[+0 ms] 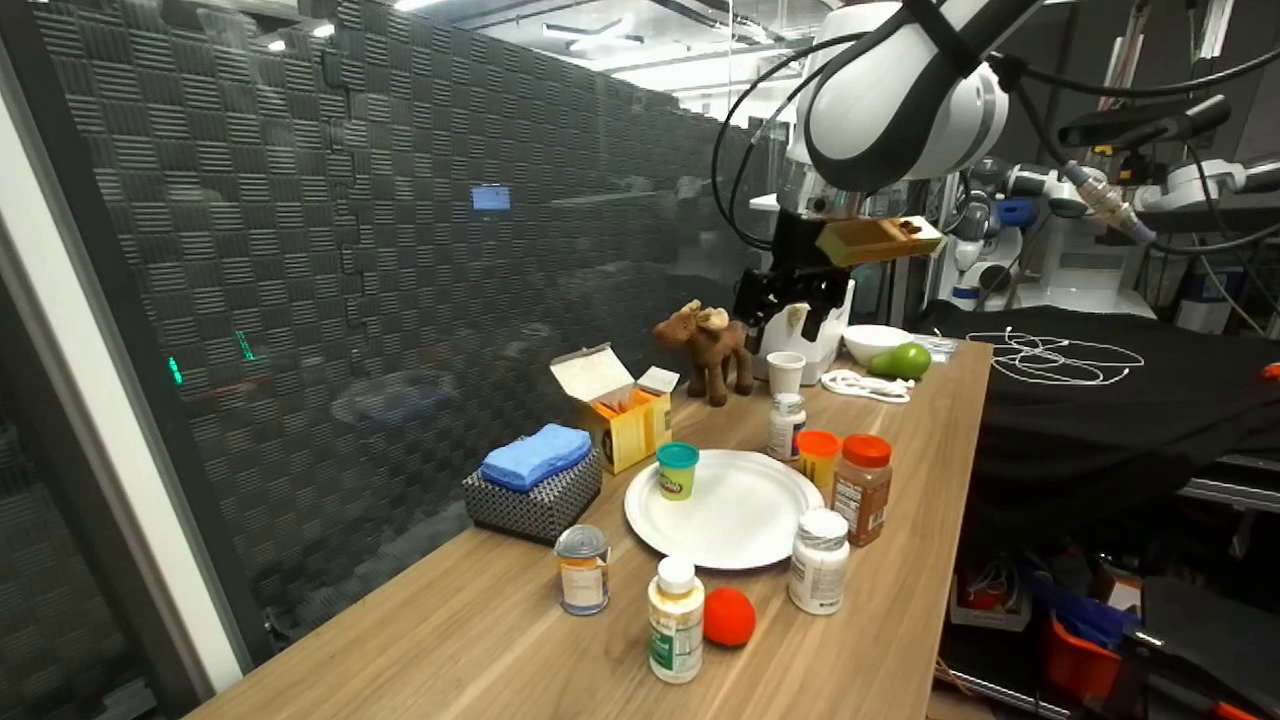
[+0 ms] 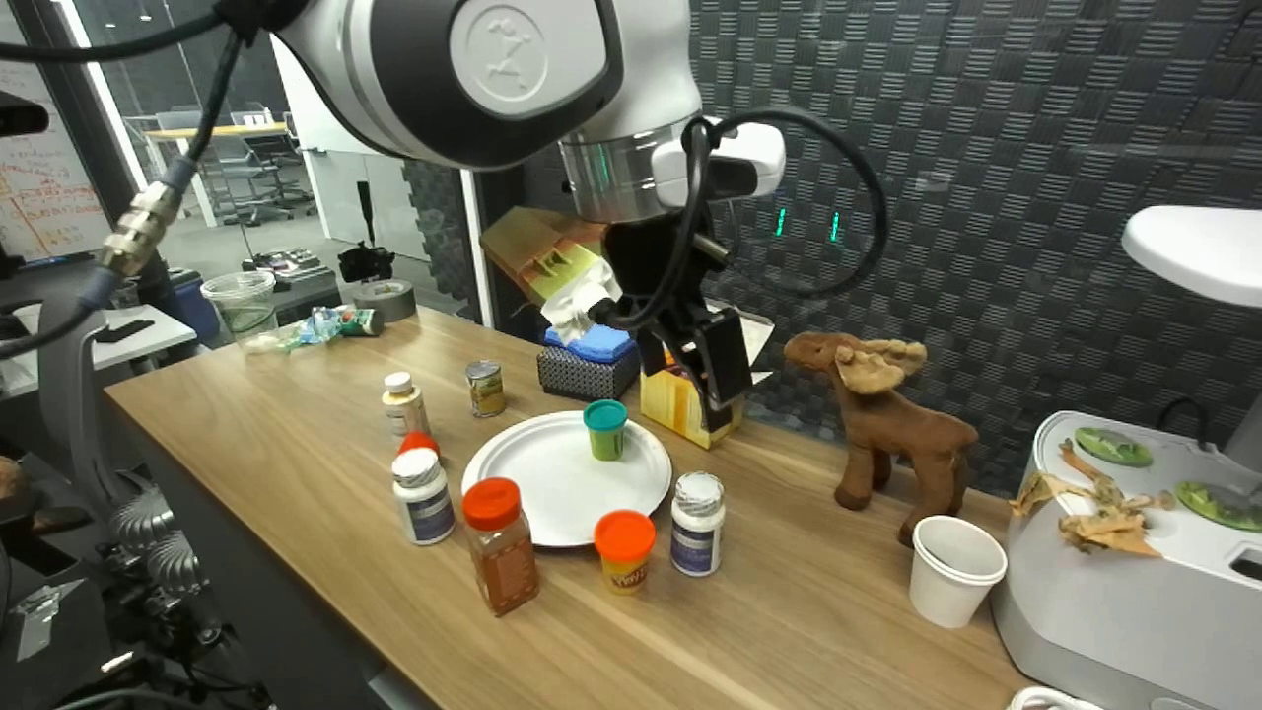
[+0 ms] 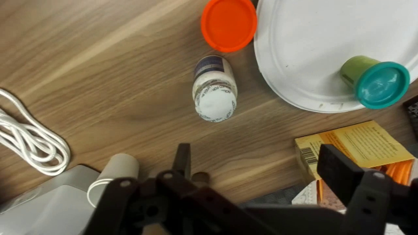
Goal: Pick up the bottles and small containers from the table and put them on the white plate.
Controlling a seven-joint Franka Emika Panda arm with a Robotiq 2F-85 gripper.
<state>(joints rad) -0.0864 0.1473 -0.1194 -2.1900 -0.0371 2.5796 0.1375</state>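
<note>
I've got the gripper w/ jaws wide apart. Tall red-capped jar stands upright, long axis vert., cap up; teal-lidded tub likewise, on white plate.

The orange-lidded tub and the teal-lidded tub are each showing a Play-Doh logo. On the yellow carton and around the cap of the white bottle, small lettering is blurring past reading.
</note>
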